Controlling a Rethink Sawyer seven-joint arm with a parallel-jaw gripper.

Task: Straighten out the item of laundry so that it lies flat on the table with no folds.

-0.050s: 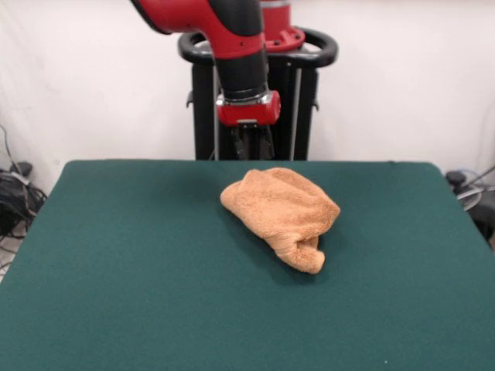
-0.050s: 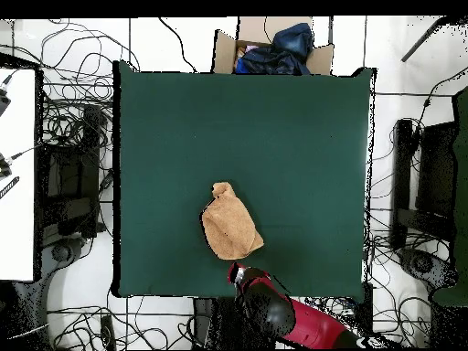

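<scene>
From the front we read no writing anywhere; the crumpled orange-tan towel [image 1: 282, 215] lies just right of the green counter's [image 1: 116, 263] centre. The gripper [image 1: 254, 144] hangs at its 11 o'clock, holding nothing; we cannot tell how far it is open. From overhead, a cardboard box [image 2: 272, 46] beyond the counter's 12 o'clock edge holds dark blue fabric [image 2: 279, 50].

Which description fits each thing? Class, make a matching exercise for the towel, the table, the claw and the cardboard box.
Things:
1. towel
2. table
3. claw
4. box

Descriptions:
a. dark green, flat
b. off the table's edge, holding dark blue fabric
c. bunched up, orange-tan
d. above the table's edge, beside the towel, touching nothing

Pairs: 1-c, 2-a, 3-d, 4-b
</scene>
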